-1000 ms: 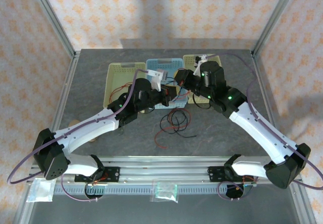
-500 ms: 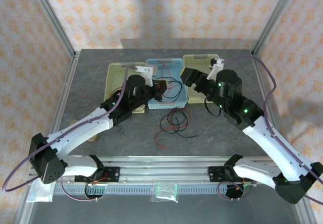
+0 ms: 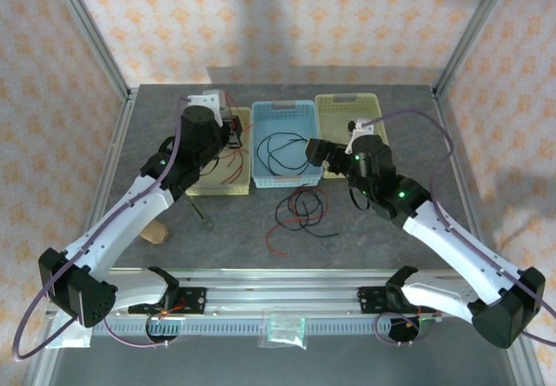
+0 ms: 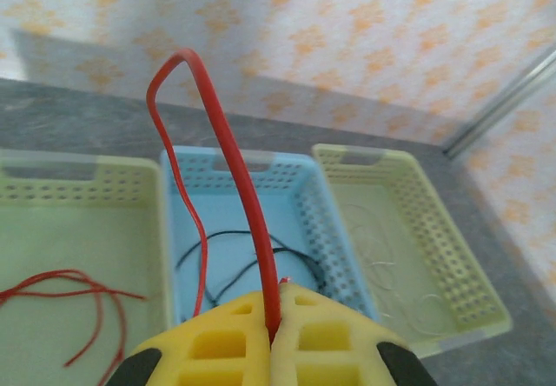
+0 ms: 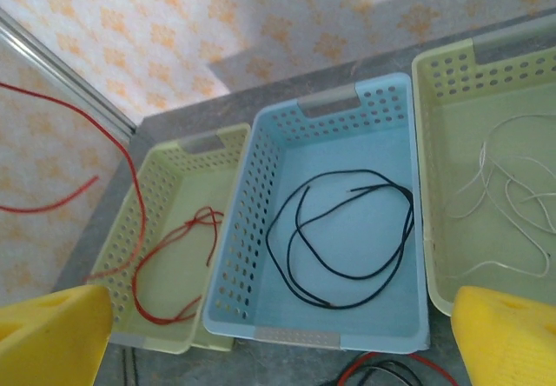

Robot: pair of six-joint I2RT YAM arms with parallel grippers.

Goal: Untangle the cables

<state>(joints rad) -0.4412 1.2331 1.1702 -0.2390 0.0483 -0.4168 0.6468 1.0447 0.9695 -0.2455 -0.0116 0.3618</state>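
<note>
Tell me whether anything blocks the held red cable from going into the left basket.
Nothing visible does. The left claw pinches the red cable over the left basket, whose top is open.

Soft, even light falls from above, bright throughout. The arms (image 3: 135, 216) cast faint, diffuse shadows on the table (image 3: 365, 238); a broad grey shadow lies on the back wall (image 3: 261, 21). In the right wrist view the right fingers (image 5: 52, 334) blur near the lens; the baskets (image 5: 248, 229) beyond are sharp.
</note>
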